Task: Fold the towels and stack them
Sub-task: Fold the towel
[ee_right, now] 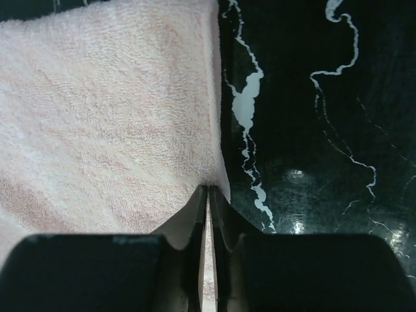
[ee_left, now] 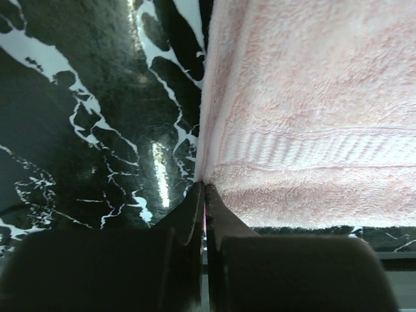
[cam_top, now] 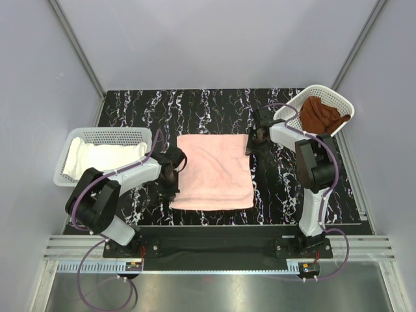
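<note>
Though flat, plush pink towel (cam_top: 214, 170)

Pink towel (cam_top: 213, 172) flat, centre; white towel (cam_top: 97, 158) in left basket (cam_top: 110, 134); rust-brown towel (cam_top: 323, 116) bunched in right basket (cam_top: 320, 90).

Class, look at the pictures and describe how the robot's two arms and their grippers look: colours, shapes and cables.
The left arm and right arm are built alike: white shells alternating with bulky black joints. A purple cable loops along each. The left gripper and right gripper each have two flat, dark fingers tapering to thin tips.
</note>
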You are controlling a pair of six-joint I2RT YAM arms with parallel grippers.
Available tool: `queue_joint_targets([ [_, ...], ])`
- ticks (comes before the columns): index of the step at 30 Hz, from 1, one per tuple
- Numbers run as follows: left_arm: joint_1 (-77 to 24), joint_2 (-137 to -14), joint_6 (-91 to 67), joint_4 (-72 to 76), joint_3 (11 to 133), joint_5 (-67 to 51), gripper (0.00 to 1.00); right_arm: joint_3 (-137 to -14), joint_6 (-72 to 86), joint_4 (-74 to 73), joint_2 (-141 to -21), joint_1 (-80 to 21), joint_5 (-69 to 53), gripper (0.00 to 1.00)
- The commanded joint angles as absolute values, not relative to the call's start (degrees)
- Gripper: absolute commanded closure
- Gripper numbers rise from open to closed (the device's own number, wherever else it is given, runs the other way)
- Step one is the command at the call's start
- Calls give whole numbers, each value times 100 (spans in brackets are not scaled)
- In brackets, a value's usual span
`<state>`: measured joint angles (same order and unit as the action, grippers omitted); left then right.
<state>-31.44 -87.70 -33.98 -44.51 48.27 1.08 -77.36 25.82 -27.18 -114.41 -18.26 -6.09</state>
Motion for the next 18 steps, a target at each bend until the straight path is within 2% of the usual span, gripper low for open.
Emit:
queue_joint_targets([
  [1, -3164, -8684, -3278, -4816, 4922, 457, 100, -7858, 2707, -3015, -11584, -1846, 148, 90],
  [7, -3155, -8613, -3357, -4773, 4711, 475, 98, -7989, 2655, -3138, -11680, -1863, 510, 92],
  [11, -3155, -8622, -3287, -4755, 4938, 317, 84, -7832, 2436, -2840, -11532, -1881, -69, 89],
  [14, -3138, -8648, -3139, -4939, 5605, 246, 70, -7831, 2338, -2724, -11330, -1986, -623, 88],
  [18, -2971, -8963, -2883, -5133, 6757, 509, 66, -7866, 2347, -2865, -11119, -2004, -861, 86],
])
